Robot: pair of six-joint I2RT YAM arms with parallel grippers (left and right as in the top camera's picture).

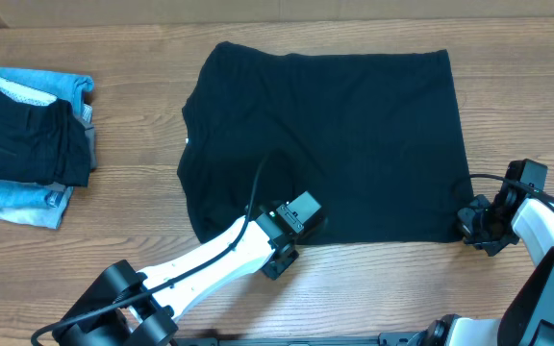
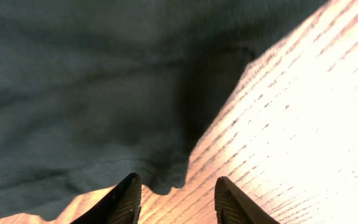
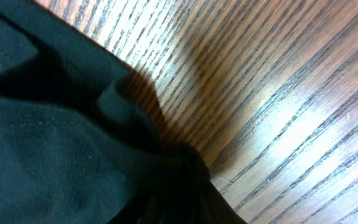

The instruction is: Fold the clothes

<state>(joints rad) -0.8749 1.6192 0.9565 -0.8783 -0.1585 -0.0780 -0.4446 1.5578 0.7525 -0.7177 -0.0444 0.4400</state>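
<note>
A: How many grippers, and how do they stand?
B: Two. The left gripper [image 2: 176, 186] is open over bare desk [image 1: 142, 221], with the hem just ahead of it. The right gripper [image 1: 471, 223] pinches the near right corner.
A: And the garments?
B: One black T-shirt [image 1: 335, 135], spread mid-desk. Only the overhead shows the denim-and-dark stack [image 1: 27, 144] far left. Only the right wrist shows the fabric bunching.
</note>
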